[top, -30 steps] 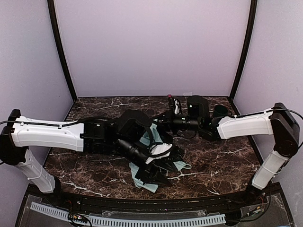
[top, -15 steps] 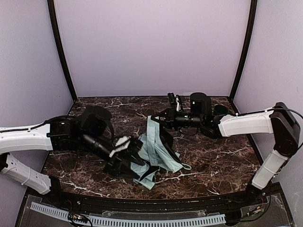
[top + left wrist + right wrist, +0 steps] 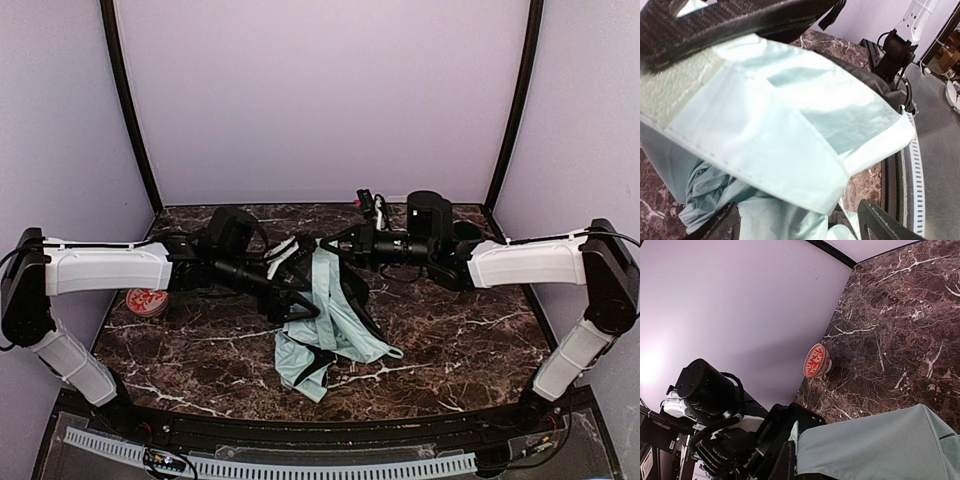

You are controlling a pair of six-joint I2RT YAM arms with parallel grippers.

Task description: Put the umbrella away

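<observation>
Umbrella (image 3: 325,310) sits mid-bench, slightly near of the two arms. Its mint canopy is loose and unrolled, with the upper edge lifted and the lower folds heaped on the bench (image 3: 470,330). The right claw (image 3: 338,245) looks pinched shut on that raised edge. Cloth hides its fingers in the right wrist view, so I infer the grip from how the fabric hangs. The left claw (image 3: 292,268) comes in from the left with its fingers (image 3: 727,225) standing wide apart and gripping nothing. The closure strap (image 3: 685,85) and a canopy panel lie across its opening. Risks: the thin fabric could slide out of the right pinch if the left claw tugs sideways. The left claw could also close on a single layer rather than the strap, so the canopy won't roll tight. Loose folds may snag either wrist. A red bowl (image 3: 147,302) sits far left, well apart.
</observation>
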